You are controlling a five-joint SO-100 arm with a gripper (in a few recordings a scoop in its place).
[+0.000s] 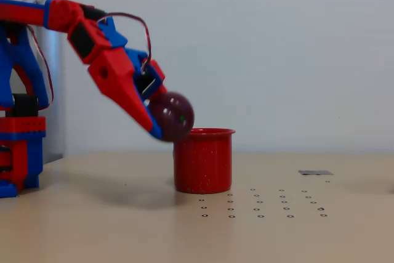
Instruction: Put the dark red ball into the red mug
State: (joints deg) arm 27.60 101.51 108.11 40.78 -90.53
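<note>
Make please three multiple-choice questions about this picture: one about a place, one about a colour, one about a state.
1. Where is the dark red ball?
A. inside the red mug
B. in the air at the mug's left rim
C. on the table

2. What colour are the end effector's parts?
A. red and blue
B. green and white
C. all black

3. How does the red mug stand on the table?
A. on its side
B. mouth down
C. upright, mouth up

Answers:
1 B: the fixed view shows the ball held up against the end effector, partly above the rim level, not in the cup.
2 A: a red finger with a blue part behind it.
3 C: the flared rim is on top.
</note>
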